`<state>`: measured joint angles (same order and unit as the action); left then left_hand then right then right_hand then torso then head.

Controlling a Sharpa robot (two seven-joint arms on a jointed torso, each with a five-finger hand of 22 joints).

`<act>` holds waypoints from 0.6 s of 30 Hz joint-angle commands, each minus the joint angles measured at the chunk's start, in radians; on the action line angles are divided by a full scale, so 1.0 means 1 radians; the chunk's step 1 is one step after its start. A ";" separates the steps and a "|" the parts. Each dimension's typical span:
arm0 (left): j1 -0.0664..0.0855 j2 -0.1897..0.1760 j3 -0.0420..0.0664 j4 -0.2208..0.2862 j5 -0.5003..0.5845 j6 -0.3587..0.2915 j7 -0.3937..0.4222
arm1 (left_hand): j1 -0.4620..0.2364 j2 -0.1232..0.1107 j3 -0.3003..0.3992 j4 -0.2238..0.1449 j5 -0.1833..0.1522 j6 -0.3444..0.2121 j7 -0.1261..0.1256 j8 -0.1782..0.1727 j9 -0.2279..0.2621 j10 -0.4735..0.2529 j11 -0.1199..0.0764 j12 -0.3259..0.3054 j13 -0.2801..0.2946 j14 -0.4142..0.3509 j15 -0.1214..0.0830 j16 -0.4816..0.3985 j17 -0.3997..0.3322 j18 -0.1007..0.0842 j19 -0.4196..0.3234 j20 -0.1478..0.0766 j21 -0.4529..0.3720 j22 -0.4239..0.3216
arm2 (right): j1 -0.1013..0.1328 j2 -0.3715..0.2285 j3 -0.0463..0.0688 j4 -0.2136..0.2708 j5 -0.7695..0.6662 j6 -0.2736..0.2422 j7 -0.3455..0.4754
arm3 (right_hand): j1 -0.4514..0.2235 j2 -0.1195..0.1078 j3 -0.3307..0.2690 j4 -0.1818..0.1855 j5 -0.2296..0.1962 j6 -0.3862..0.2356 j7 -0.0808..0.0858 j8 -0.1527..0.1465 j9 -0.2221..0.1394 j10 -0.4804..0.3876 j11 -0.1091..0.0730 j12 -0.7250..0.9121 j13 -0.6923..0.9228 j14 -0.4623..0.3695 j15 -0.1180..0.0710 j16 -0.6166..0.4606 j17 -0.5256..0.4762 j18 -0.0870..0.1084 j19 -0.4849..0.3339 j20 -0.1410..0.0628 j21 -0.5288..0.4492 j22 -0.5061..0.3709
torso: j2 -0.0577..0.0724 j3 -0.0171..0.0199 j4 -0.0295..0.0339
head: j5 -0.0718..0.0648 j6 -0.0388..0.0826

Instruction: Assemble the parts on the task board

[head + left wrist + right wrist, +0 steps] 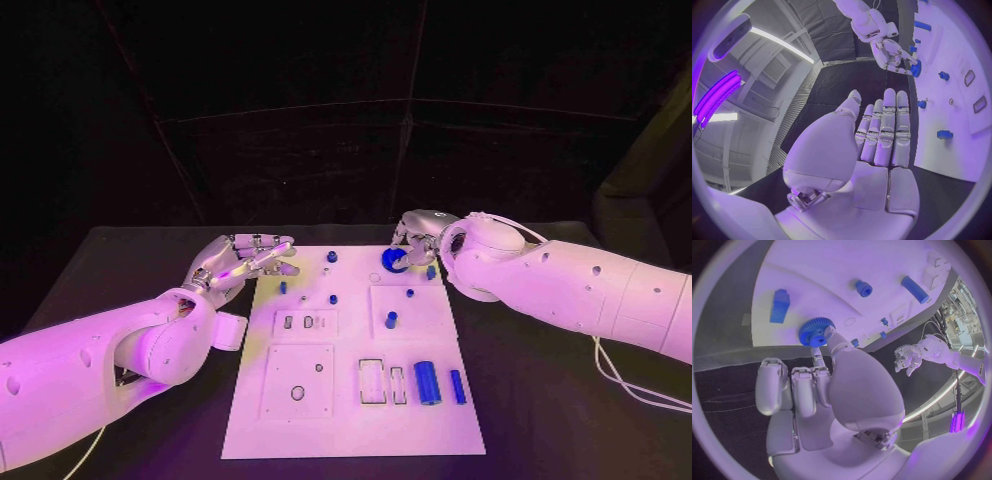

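The white task board (353,420) lies in the middle of the black table. A blue gear (394,261) sits at the board's far edge, and my right hand (420,235) pinches it between thumb and fingertip (831,333); the gear (814,333) is at the fingertips. From the left wrist, the same right hand (891,54) shows on the gear (915,68). My left hand (245,258) hovers at the board's far left corner, holding nothing, its fingers (887,132) straight and together. Small blue pegs (333,298) stand on the board.
A large blue cylinder (427,382) and a thinner blue bar (457,386) lie near the board's right front, beside rectangular slots (372,380). A blue block (779,305) and a short peg (863,288) sit close to the gear. Black table (548,400) surrounds the board.
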<state>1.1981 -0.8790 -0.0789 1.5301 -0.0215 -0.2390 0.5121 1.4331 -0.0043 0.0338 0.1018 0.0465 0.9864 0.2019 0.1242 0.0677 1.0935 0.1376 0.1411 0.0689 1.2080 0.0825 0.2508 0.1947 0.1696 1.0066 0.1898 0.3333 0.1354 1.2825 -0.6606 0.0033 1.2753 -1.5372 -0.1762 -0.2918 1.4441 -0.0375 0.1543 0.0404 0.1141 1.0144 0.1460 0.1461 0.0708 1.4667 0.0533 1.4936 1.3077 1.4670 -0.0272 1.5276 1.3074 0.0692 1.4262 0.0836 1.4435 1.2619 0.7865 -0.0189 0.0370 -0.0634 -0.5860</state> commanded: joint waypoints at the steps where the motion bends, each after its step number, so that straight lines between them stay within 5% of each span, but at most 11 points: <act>1: 0.001 0.001 0.001 0.001 -0.004 0.016 0.001 | 0.006 0.010 0.001 -0.009 0.002 0.003 0.005 -0.004 -0.002 0.004 0.006 -0.004 -0.002 -0.001 0.001 -0.006 0.002 0.013 0.003 0.004 -0.005 -0.002 | -0.004 0.002 -0.004 -0.004 -0.068 -0.031 -0.018 | 0.018 0.011 0.012 -0.014 -0.002 0.039 -0.018 0.012 0.004 0.053 -0.009 0.005 0.185 0.082 -0.007 0.006 0.153 -0.008 0.002 -0.008 0.005 0.004 | 0.000 -0.0001 -0.0001 | 0.000 0.001; 18: 0.001 -0.002 0.001 0.000 -0.004 0.020 -0.001 | 0.008 0.012 0.003 -0.011 0.002 0.003 0.004 -0.005 -0.002 0.004 0.005 -0.006 -0.002 -0.001 0.001 -0.008 0.003 0.013 0.003 0.004 -0.005 -0.002 | -0.006 -0.012 -0.003 0.116 -0.061 -0.169 0.016 | -0.104 -0.024 0.044 0.006 0.088 0.064 -0.025 -0.013 -0.004 0.053 -0.017 0.000 0.185 0.083 -0.009 0.006 0.153 -0.015 0.020 -0.012 0.021 0.040 | 0.000 -0.0008 -0.0002 | 0.006 0.002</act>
<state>1.1981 -0.8804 -0.0790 1.5289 -0.0216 -0.2335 0.5076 1.4385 0.0010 0.0365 0.0991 0.0465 0.9864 0.2019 0.1243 0.0677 1.0935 0.1376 0.1411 0.0682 1.2080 0.0825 0.2466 0.1967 0.1696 1.0066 0.1899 0.3334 0.1346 1.2733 -0.6735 -0.0009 1.3806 -1.5973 -0.2821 -0.2889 1.3481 -0.0638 0.1995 0.0406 0.1964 1.0385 0.1463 0.1379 0.0648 1.4631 0.0425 1.4935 1.3077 1.4633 -0.0307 1.5275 1.3081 0.0695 1.4405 0.0692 1.4589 1.3020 0.7864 -0.0188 0.0361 -0.0583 -0.5842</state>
